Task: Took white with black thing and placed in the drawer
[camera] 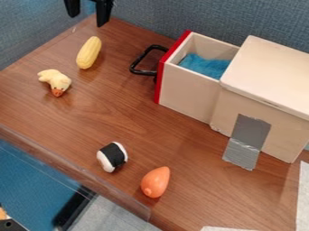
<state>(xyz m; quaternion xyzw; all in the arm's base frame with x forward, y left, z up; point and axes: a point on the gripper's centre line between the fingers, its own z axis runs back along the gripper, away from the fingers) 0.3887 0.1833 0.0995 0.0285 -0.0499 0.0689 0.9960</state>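
At the top left edge of the view hangs my gripper [89,10], its two black fingers apart with nothing between them, above the back corner of the table. The white with black thing [112,156] lies on the wooden table near its front edge, far below the gripper in the view. The drawer [188,85] has a red front and a black handle; it is pulled out from the wooden box, and blue cloth lies inside.
A yellow corn [89,53] and a pale yellow duck toy [55,81] lie at the upper left. An orange egg-shaped object [155,182] is right of the white and black thing. The wooden box [274,76] with grey tape stands at the right. A clear strip edges the table's front.
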